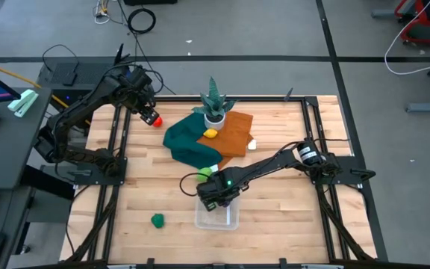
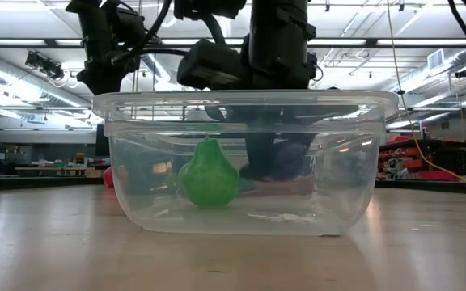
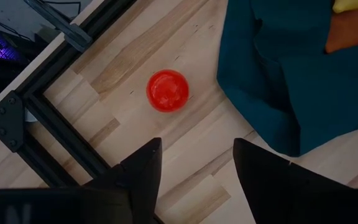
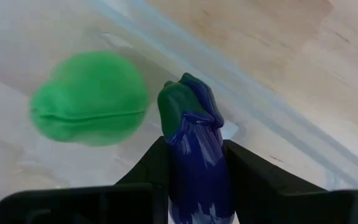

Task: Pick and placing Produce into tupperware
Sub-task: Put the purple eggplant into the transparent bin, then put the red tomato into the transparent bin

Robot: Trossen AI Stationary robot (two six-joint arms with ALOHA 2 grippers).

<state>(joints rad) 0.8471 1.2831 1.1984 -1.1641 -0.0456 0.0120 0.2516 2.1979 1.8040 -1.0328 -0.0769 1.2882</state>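
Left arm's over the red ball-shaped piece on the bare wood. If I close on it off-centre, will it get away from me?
Probably. The red piece looks round and glossy, so it may roll on the table if nudged. The left gripper stands open above it, so centre it first.

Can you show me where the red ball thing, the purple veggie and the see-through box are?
red produce (image 3: 167,91): left wrist view, its middle.
purple produce (image 4: 197,155): right wrist view, its body.
tupperware (image 2: 354,194): low view, its front wall.

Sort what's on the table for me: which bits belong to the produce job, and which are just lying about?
Job:
tub
green pear in the tub
eggplant, in the right gripper over the tub
red fruit, below the open left gripper
yellow piece
green pieces

Lying about:
plant
teal cloth
orange cloth
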